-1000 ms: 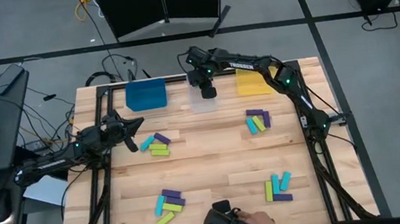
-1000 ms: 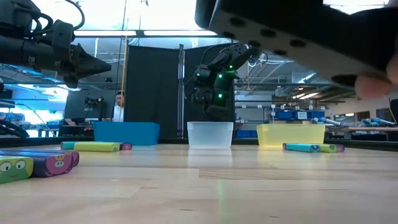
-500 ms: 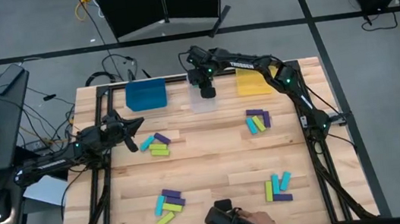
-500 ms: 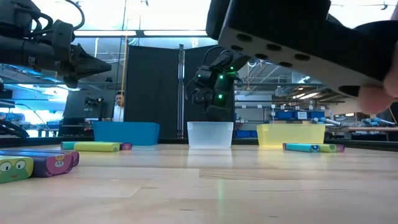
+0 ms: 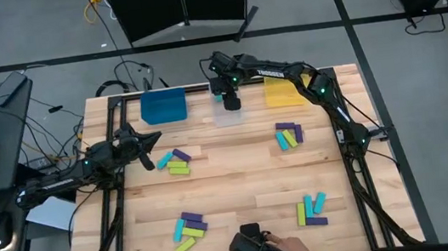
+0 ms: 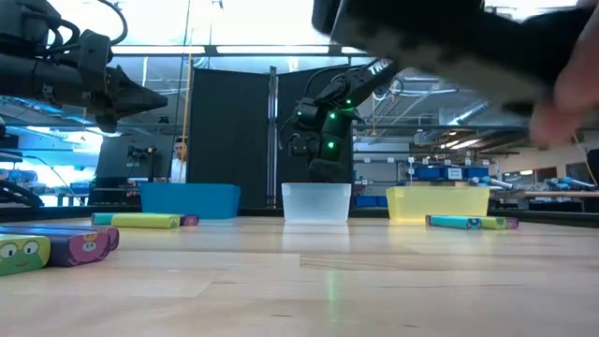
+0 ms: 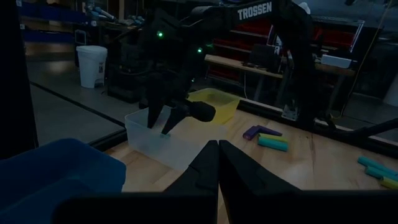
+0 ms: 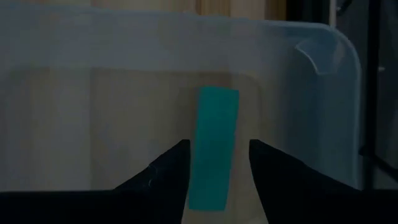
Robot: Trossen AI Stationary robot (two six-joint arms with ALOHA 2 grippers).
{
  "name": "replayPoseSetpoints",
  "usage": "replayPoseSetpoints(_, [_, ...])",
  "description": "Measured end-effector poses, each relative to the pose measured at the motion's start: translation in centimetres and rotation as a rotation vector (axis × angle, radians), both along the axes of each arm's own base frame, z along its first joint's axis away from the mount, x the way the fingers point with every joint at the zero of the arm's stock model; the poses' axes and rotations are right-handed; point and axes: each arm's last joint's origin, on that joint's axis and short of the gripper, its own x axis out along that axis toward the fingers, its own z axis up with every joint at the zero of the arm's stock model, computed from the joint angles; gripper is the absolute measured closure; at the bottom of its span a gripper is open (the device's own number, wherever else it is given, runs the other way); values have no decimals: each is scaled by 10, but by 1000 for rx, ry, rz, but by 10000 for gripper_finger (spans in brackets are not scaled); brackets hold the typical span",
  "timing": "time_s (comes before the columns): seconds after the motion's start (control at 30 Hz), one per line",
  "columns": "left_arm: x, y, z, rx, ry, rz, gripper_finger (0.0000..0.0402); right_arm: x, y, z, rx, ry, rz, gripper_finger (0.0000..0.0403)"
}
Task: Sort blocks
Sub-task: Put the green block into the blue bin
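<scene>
My right gripper [image 5: 231, 102] hangs over the clear bin [image 5: 224, 115] at the table's far edge, pointing steeply down, its fingers apart. A cyan block [image 8: 214, 149] shows between them in the right wrist view, with a thin gap on each side and the bin's floor behind it. My left gripper [image 5: 157, 138] is shut and empty, held level above the table's left side. Other lime, cyan and purple blocks lie flat on the table in several clusters [image 5: 175, 162] [image 5: 288, 135] [image 5: 190, 230] [image 5: 311, 210]. My right gripper stands from above with one finger on each long side of the cyan block [image 8: 214, 124], the fingers lying along it. I cannot tell whether either finger still touches it.
A blue bin [image 5: 163, 106] stands left of the clear bin and a yellow bin [image 5: 282, 93] right of it, all along the far edge. At the near edge a person's hand [image 5: 288, 246] holds a dark device [image 5: 250, 246], which fills the low view's upper right.
Both arms have stayed in place. The dark device in the person's hand has shifted across the top of the low view.
</scene>
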Motion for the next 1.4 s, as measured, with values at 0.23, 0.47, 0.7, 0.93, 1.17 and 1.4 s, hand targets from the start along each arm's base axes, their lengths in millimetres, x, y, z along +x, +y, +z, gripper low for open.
replayPoseSetpoints(0.23, [0,0,0,-7,-4,0,385,-13,29,54,-16,53,-22,286])
replayPoseSetpoints(0.47, [1,-2,0,-4,-1,-62,385,-23,77,117,41,-41,-50,390])
replayPoseSetpoints(0.7, [5,-2,-4,3,51,-116,385,-35,121,108,144,-129,-16,387])
replayPoseSetpoints(0.93, [12,-2,0,18,129,-151,385,-66,166,87,169,-340,-51,392])
replayPoseSetpoints(1.17, [26,0,20,54,225,-190,385,-109,211,70,187,-494,-165,392])
replayPoseSetpoints(1.4, [49,1,33,24,326,-326,385,-141,246,59,210,-524,-289,387])
